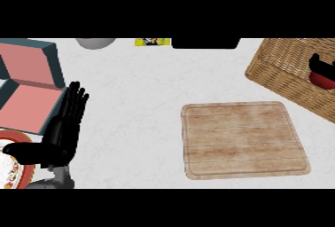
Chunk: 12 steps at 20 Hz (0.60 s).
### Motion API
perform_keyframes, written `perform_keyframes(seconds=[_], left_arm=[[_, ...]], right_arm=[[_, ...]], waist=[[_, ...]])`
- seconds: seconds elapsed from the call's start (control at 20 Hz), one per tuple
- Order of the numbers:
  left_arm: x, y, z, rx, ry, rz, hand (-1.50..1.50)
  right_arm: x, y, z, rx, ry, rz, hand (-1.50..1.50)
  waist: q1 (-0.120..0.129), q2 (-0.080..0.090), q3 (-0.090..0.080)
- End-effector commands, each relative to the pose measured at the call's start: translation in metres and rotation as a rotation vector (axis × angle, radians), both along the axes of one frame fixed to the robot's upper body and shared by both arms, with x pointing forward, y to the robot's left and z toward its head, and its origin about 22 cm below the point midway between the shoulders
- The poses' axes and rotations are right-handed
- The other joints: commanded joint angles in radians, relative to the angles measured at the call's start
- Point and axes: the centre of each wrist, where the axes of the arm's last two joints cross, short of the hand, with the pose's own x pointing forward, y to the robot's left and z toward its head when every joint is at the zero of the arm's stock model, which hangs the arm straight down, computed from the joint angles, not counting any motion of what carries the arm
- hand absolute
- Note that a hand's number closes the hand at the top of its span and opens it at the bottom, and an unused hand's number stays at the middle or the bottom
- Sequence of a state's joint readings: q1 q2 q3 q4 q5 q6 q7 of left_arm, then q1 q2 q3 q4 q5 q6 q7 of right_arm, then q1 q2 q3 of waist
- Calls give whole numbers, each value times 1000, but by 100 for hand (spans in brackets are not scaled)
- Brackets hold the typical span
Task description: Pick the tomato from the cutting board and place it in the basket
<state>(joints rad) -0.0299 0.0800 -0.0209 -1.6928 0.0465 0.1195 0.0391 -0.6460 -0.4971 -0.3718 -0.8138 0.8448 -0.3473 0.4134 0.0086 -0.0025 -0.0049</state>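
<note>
The wooden cutting board (243,139) lies flat at centre right with nothing on it. The wicker basket (281,71) stands at the upper right, cut off by the view's edge. Over the basket's inside, at the right edge, my right hand (319,63) shows only in part, its black fingers curled round the red tomato (324,80). Most of that hand lies outside the view. My left hand (65,122) rests open at the left, fingers pointing up, apart from the board.
A teal box with pink panels (29,84) fills the upper left. A patterned plate (12,166) sits at the lower left under my left wrist. A grey bowl (95,42), a yellow item (152,41) and a black object (204,43) line the far edge.
</note>
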Motion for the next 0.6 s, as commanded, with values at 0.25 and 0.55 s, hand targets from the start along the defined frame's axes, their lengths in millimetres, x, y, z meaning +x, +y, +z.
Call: perform_keyframes(seconds=[0.25,0.55], left_arm=[[-6,-14,-12,-7,3,7,0],[-1,-2,-9,5,8,22,0]], right_arm=[[-2,-5,-30,14,-46,35,-150],[-6,-5,-19,-37,-218,61,-150]], waist=[[2,5,5],[-5,2,5]])
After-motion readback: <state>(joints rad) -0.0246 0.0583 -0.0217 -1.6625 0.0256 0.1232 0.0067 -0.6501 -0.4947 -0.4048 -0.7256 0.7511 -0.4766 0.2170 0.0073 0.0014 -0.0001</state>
